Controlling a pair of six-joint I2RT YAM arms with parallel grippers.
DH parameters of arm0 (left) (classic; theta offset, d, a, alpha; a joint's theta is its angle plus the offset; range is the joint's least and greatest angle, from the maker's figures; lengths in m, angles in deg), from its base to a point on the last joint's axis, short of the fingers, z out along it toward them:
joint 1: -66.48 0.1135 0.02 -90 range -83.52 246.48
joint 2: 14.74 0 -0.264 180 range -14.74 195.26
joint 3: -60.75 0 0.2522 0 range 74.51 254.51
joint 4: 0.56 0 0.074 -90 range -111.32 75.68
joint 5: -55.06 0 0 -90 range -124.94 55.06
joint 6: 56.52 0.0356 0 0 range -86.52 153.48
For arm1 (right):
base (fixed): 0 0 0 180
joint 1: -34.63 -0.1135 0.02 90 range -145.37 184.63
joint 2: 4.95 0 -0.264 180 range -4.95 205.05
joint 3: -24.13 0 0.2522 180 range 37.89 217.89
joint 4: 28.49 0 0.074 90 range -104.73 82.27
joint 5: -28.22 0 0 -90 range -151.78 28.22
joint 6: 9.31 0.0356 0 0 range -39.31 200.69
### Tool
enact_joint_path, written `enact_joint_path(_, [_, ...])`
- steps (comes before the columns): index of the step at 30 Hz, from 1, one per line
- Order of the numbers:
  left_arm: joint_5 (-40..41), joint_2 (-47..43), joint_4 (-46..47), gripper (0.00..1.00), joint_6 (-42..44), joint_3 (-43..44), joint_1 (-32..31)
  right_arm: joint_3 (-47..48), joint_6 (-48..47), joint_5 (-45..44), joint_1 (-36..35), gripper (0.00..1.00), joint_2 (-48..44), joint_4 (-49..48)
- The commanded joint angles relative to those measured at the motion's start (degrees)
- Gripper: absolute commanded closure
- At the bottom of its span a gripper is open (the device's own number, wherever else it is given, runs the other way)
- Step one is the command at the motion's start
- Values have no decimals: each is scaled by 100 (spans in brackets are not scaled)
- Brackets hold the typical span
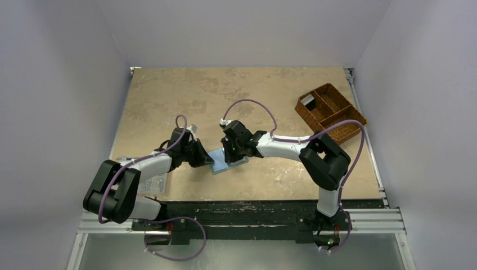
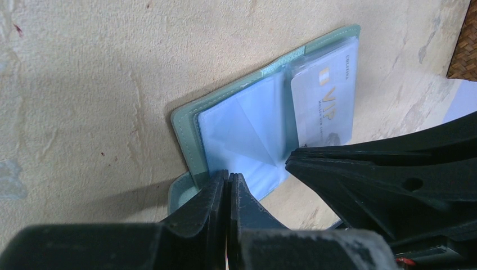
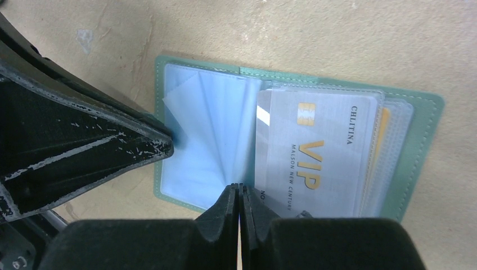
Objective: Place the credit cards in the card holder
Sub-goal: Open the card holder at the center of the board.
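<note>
The card holder (image 1: 228, 161) lies open on the tan table, grey-green outside with pale blue clear sleeves inside (image 3: 208, 140). A white credit card marked VIP (image 3: 318, 152) sits in a sleeve on its right half, and the tan-orange edge of another card (image 3: 383, 121) shows behind it. My left gripper (image 2: 228, 175) is shut at the near edge of the left sleeves, where one clear page (image 2: 242, 121) stands lifted. At the sleeves' lower edge beside the spine, my right gripper (image 3: 238, 187) is shut, next to the VIP card (image 2: 323, 107). Both grippers meet over the holder in the top view.
A brown woven divided basket (image 1: 331, 112) stands at the back right, its corner (image 2: 464, 50) showing in the left wrist view. A clear plastic box of small parts (image 1: 152, 183) lies by the left arm near the table's front edge.
</note>
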Motion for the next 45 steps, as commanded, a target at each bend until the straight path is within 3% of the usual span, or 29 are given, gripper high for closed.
enact_joint_path(1, [151,-18,2,100,126,63,2,128,-174,-74,-11,81,-374,-38])
enact_joint_path(4, [167,-64,4,100,202,112,2,99,-284,90,-47,74,-380,-180])
enact_joint_path(10, [-45,49,243,100,171,120,2,50,-376,311,-181,72,-427,-316])
enact_joint_path(25, [-432,763,882,100,123,655,2,-690,-44,305,-187,80,-805,-833])
enact_joint_path(31, [-535,953,1073,100,20,678,2,-919,-223,335,-187,70,-911,-1173])
enact_joint_path(35, [-488,826,1012,100,44,664,2,-754,-247,276,-187,67,-744,-1188])
enact_joint_path(39, [-501,819,990,100,47,662,2,-542,-225,57,-187,72,-599,-1181])
enact_joint_path(45, [-510,796,973,100,59,642,6,-189,-330,-355,-187,64,-356,-991])
